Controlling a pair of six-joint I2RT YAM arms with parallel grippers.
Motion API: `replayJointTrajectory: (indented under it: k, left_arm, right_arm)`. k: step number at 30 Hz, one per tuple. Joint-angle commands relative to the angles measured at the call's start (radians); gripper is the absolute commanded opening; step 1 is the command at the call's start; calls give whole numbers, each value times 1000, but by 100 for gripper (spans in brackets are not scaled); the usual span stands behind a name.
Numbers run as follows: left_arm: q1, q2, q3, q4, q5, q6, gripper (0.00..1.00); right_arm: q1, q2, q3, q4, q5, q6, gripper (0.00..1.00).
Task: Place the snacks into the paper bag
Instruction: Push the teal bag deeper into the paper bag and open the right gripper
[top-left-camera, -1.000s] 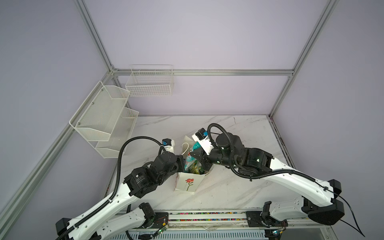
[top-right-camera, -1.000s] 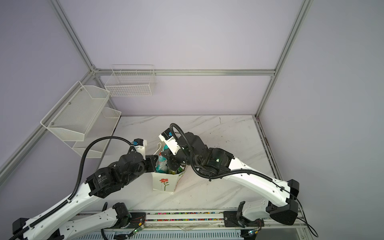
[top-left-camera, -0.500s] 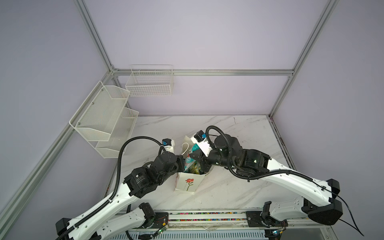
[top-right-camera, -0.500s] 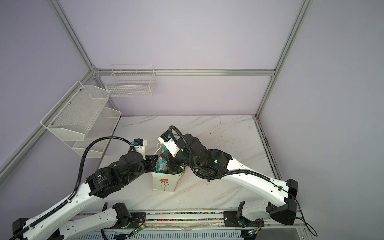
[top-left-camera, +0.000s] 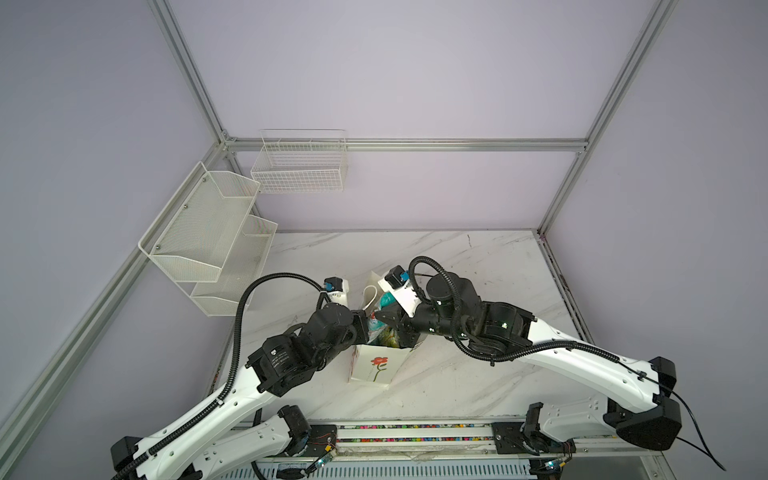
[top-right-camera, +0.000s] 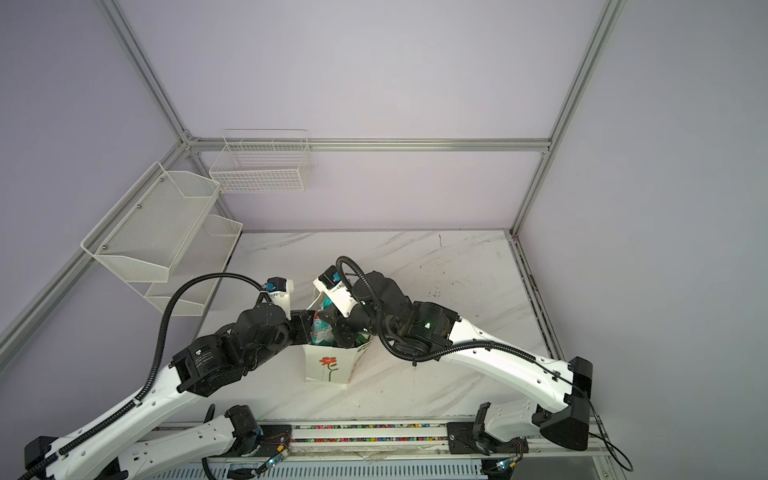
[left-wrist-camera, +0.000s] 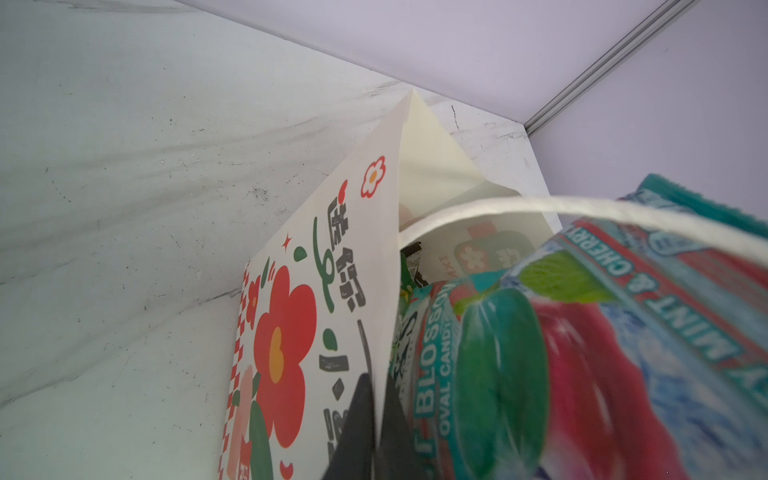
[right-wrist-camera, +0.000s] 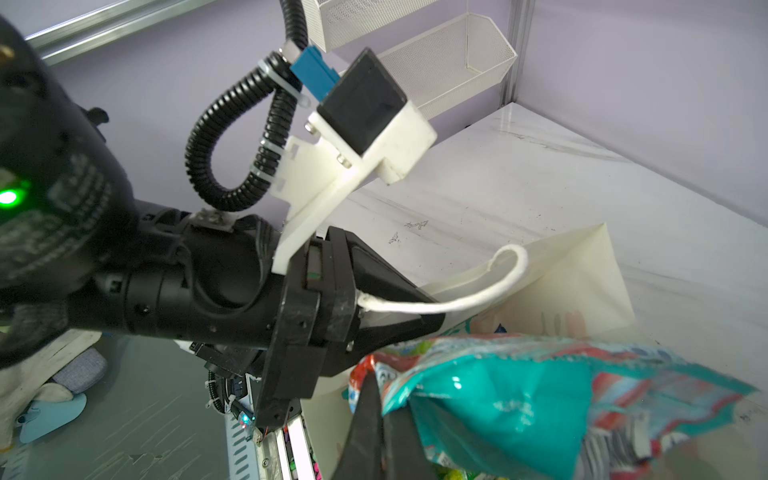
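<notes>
**Task item.** The paper bag (top-left-camera: 372, 369) (top-right-camera: 328, 370) (left-wrist-camera: 291, 332) stands upright on the marble table (top-left-camera: 478, 270) with its mouth open. A teal packet (right-wrist-camera: 519, 399) (left-wrist-camera: 623, 353) sits tilted in the bag mouth, its upper part projecting above the bag rim. The other packets (left-wrist-camera: 405, 286) lie lower inside the bag, under the teal packet. Only their green and yellow edges show.

**Left jaws.** My left gripper (left-wrist-camera: 377, 386) (right-wrist-camera: 436, 322) (top-left-camera: 365, 328) meets the bag at one side of the rim. The jaws are closed narrow and pinch the bag's side wall, with one finger outside the bag, one inside and the paper between them.

**Right jaws.** My right gripper (right-wrist-camera: 380, 386) (top-left-camera: 384, 319) reaches over the bag mouth from the side opposite the left gripper. In the right wrist view the jaws are pressed together on an edge of the teal packet.

**Obstructions.** The bag's cord handle (right-wrist-camera: 478, 303) (left-wrist-camera: 498, 208) arches up from the rim and drapes across the fingers of my left gripper. In the left wrist view it crosses in front of the teal packet. My left fingertips lie just beside the teal packet, and I cannot tell whether they touch it. Both grippers crowd the bag mouth and hide most of it in both top views.

**Surroundings.** A wire basket (top-left-camera: 303, 166) and a mesh shelf (top-left-camera: 208, 232) hang on the walls beyond the bag, well apart from it.
</notes>
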Motion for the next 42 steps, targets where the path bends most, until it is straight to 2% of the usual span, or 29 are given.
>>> replayJointTrajectory:
  k: [1,23,42]
  left_arm:
    - [-2,-19,23,34,12,3,0]
    - [-1,-26,19,33,7,2,0]
    - [-2,-27,17,33,1,3,0]
  right_arm:
    - [-7,-39,-5,86,-26,-22,0]
    - [-92,-87,-72,150,-148,-5,0]
    - [-210,-79,-111,230,-348,32,0]
